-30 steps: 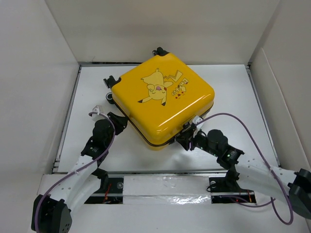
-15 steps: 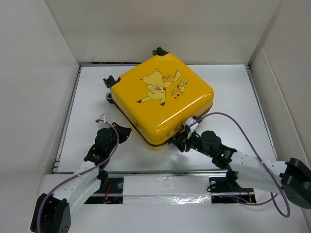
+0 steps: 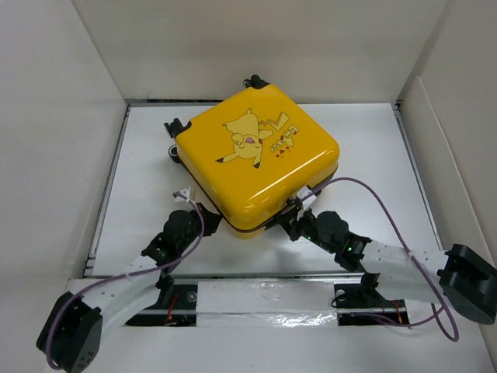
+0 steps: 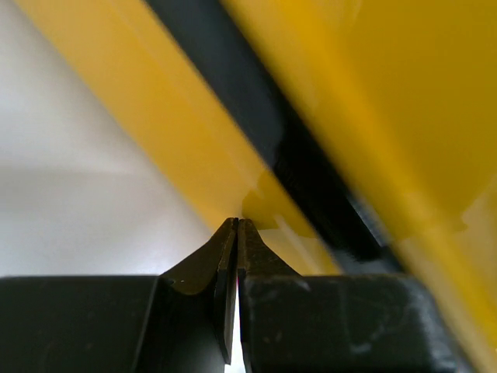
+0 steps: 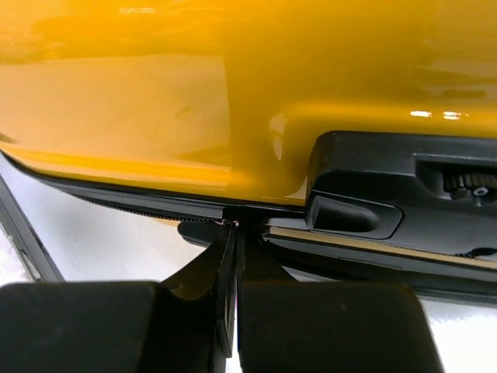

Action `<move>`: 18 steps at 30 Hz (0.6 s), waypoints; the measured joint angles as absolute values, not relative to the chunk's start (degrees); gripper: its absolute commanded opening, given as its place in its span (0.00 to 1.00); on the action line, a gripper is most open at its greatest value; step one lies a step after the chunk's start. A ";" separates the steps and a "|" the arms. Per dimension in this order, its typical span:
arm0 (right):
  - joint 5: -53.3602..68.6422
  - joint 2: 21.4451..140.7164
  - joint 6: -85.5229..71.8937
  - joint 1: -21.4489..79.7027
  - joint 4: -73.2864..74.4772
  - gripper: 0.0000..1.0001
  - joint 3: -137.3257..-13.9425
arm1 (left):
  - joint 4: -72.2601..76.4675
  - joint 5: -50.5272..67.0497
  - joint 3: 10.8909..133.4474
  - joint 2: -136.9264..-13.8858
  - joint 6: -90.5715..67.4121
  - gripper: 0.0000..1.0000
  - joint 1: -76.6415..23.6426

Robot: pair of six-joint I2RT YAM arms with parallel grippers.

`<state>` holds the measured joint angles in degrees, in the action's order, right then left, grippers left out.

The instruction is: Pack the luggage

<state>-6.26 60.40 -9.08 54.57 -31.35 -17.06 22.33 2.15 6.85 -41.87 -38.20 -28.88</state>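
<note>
Luggage [image 3: 256, 167], rigid, glossy and probably slippery, lying shut directly ahead of left gripper [image 4: 237, 225] and right gripper [image 5: 235, 229], both pinched closed by its zip seam [image 5: 116, 200], likeliest purchase there beside black lock [image 5: 373, 194].

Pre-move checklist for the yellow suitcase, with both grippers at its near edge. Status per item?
1. luggage flat on table, shell closed: ok.
2. left gripper shut, tips at the shell edge by the black seam: ok.
3. right gripper shut, tips at the zipper line beside the lock block: ok.
4. Anything pinched in either gripper: cannot tell.
5. caster wheels on the far side, away from both arms: ok.
</note>
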 measured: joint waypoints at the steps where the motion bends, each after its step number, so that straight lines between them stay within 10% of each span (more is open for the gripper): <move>1: -6.70 60.36 -9.34 54.68 -31.33 0.00 -17.06 | 22.26 0.47 7.01 -43.29 -37.85 0.00 -30.96; 18: -24.73 66.94 -12.29 76.03 -17.74 0.00 -28.49 | 25.10 -9.08 15.94 -65.63 -40.93 0.00 -44.91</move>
<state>-24.73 66.94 -12.29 76.03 -17.74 -28.49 25.10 -9.08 15.94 -65.63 -40.93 -44.91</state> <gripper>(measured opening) 0.016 0.003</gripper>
